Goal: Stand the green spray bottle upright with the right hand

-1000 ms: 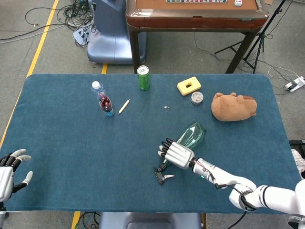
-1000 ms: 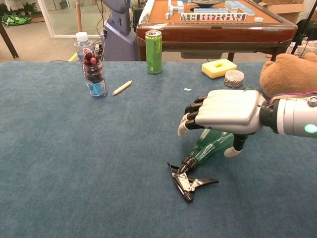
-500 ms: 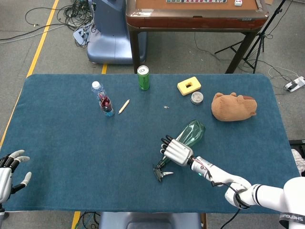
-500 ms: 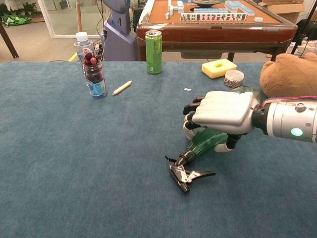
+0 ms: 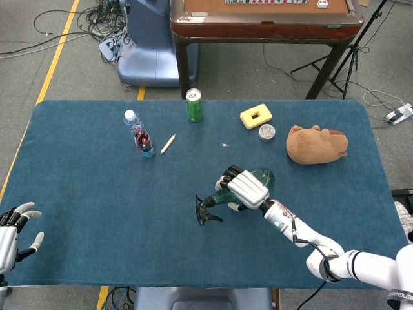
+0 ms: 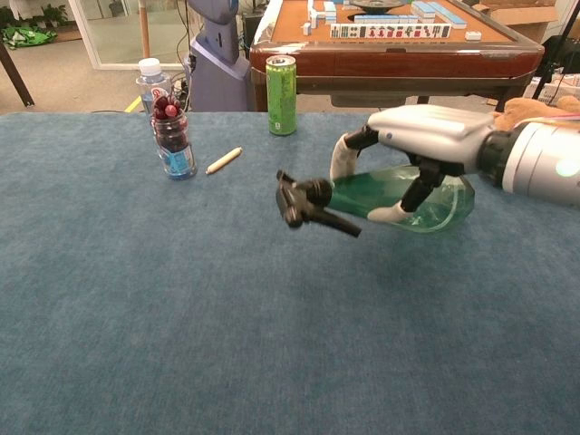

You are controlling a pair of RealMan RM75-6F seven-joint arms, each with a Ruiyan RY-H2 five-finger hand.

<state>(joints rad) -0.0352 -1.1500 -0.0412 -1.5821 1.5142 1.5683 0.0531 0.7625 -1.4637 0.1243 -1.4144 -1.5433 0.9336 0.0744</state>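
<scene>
Green plastic fills my right hand [image 6: 426,145]: my fingers are wrapped over and under the body of the green spray bottle [image 6: 399,195], thumb beneath, and I hold it clear of the blue worktop [image 6: 136,299]. The bottle lies roughly level in my grip (not upright), its black trigger head [image 6: 304,201] pointing toward my left side and its rounded base toward the right. From the head view the bottle sits over the middle of the worktop, right of centre.

My left hand [image 5: 13,236] hangs at the near left edge of the worktop, fingers spread, holding nothing.

Along the far side stand a clear bottle [image 6: 168,122] with red contents and a green can [image 6: 282,82], with a small stick [image 6: 224,160] lying between them. Further right are a yellow block [image 5: 255,116], a small round tin [image 5: 266,132] and a brown plush toy [image 5: 316,143].
</scene>
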